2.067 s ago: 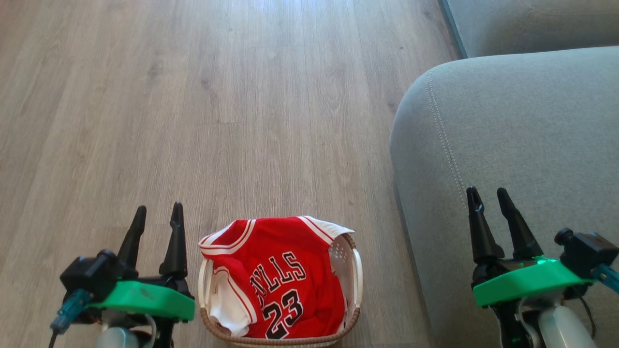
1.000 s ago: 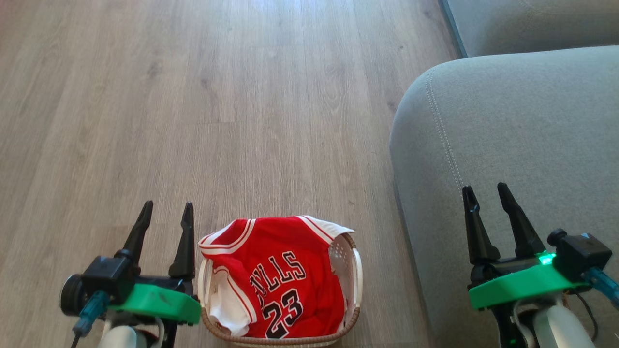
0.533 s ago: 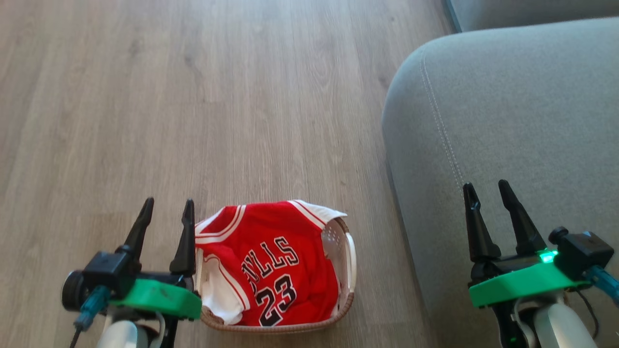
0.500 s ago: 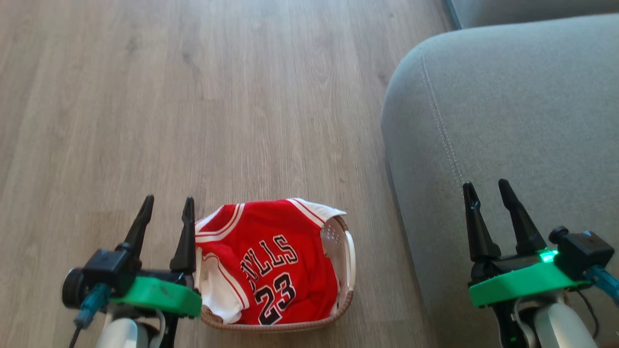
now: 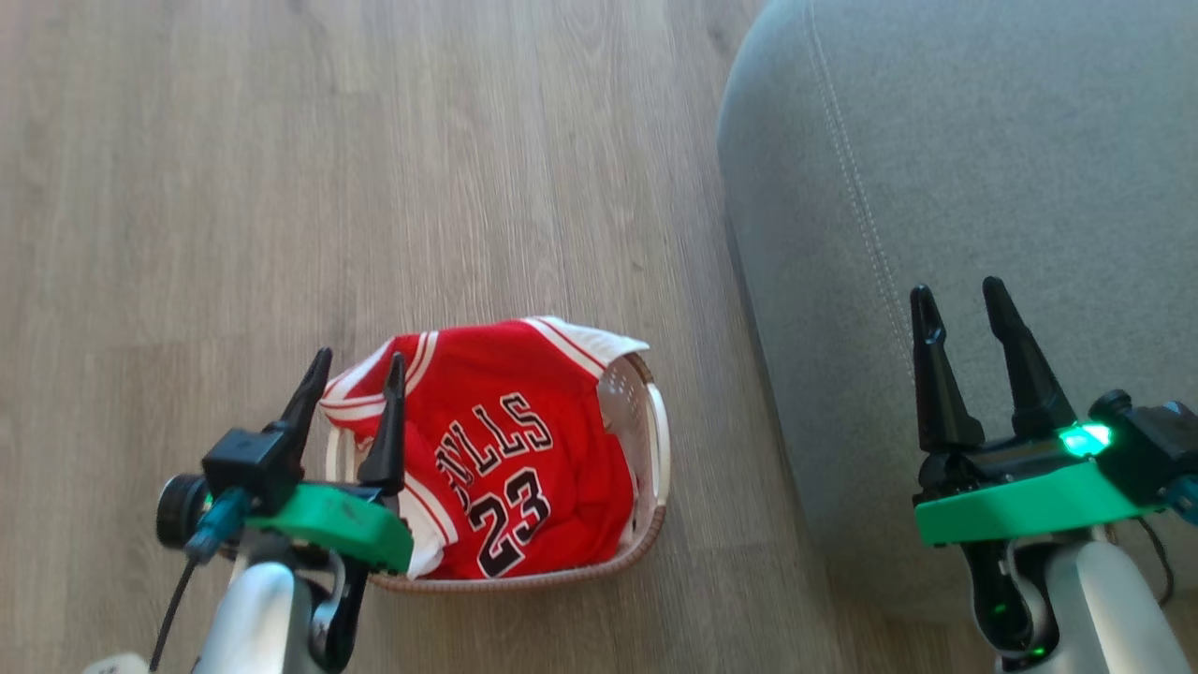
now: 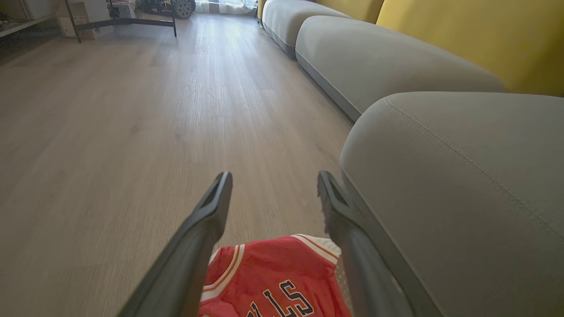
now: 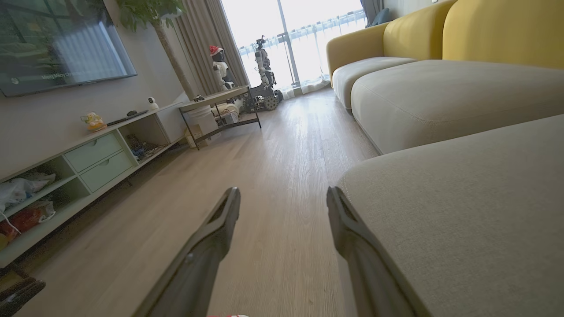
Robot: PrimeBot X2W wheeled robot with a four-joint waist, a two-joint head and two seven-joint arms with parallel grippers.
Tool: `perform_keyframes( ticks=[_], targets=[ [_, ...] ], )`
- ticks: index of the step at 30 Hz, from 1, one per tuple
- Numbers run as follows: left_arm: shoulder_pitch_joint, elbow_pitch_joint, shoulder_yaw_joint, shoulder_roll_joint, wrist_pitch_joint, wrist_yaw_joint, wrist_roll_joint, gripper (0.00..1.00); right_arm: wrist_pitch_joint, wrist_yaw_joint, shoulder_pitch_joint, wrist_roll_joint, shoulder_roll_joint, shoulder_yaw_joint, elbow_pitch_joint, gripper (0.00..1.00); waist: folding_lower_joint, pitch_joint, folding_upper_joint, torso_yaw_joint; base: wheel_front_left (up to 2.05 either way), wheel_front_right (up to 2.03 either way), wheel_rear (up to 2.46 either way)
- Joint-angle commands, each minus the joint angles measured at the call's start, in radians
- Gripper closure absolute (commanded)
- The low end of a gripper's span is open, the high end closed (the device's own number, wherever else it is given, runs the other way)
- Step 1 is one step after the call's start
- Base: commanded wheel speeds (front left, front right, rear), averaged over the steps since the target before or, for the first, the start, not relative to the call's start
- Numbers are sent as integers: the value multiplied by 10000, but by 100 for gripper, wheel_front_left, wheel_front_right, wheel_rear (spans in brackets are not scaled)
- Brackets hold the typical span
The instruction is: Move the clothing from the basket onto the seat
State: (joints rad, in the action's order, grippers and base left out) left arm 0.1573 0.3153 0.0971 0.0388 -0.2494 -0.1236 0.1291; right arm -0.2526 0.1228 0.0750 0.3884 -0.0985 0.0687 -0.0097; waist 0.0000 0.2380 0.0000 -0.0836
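The clothing, a red "BULLS 23" jersey with striped trim and some white fabric, lies heaped in the cream basket on the wood floor; its far edge also shows in the left wrist view. My left gripper hangs open over the basket's left end, fingers above the jersey's shoulder, nothing between them. My right gripper is open and empty above the front part of the grey-green seat, which stands right of the basket.
Wood floor stretches left of and beyond the basket. Further sofa cushions with yellow backs run along the right. A low media shelf, a small table and a standing robot lie far off.
The head camera has tilted down, so basket and sofa sit higher in the picture. My left gripper has shifted right, from beside the basket to over its left end. Both grippers stay open.
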Motion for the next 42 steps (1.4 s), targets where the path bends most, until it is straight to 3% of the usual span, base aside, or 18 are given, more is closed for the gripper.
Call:
perform_keyframes(
  ticks=[1,28,42],
  targets=[
    [482,-87,-174,158,-121,-6,56,0,-91,79,310,-15,-78,158,-408,0,0,315,0,-94,0,0,0],
    [4955,6972,1157,441,-21,-68,628,0,-92,79,1886,-66,38,-9,-1812,0,0,3992,0,-674,0,0,0],
    [6918,9086,1357,653,19,59,716,0,-92,79,2428,-53,-94,292,-3142,0,0,5463,0,-852,0,0,0]
  ],
)
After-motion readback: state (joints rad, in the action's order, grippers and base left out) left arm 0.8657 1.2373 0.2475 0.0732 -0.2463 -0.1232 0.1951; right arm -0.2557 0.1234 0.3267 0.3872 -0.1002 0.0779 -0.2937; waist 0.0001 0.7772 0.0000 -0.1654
